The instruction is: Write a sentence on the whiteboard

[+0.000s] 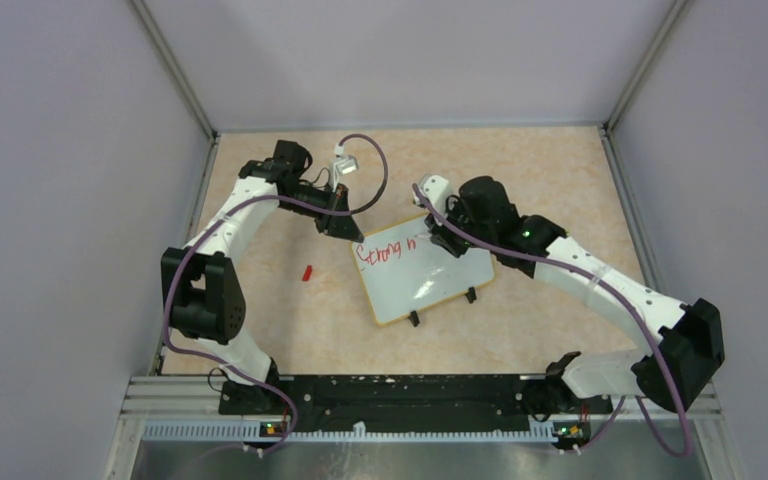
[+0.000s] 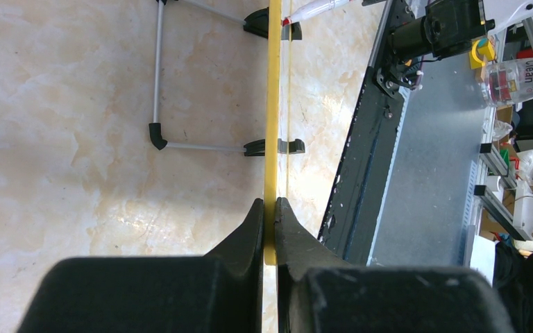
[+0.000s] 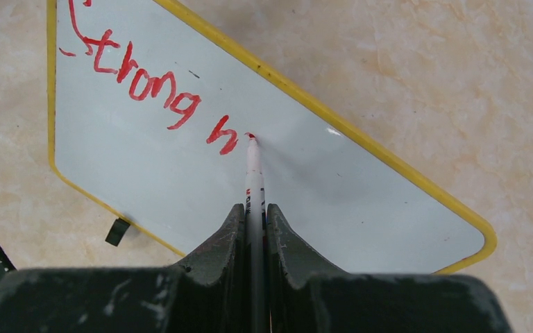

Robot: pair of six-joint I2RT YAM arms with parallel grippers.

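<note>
The whiteboard [image 1: 430, 275] stands tilted mid-table, white with a yellow rim and two black clip feet on its near edge. Red writing [image 1: 385, 250] on it reads "Strong" and one unfinished letter; it also shows in the right wrist view [image 3: 146, 83]. My left gripper [image 1: 345, 228] is shut on the board's far-left corner; the left wrist view shows the yellow rim [image 2: 272, 139] edge-on between its fingers. My right gripper [image 1: 440, 240] is shut on a white marker [image 3: 254, 180], whose red tip touches the board [image 3: 319, 201] just right of the last stroke.
A small red marker cap [image 1: 307, 272] lies on the table left of the board. The board's wire stand [image 2: 159, 76] shows in the left wrist view. Grey walls close in the left, right and far sides. The black base rail [image 1: 400, 392] runs along the near edge.
</note>
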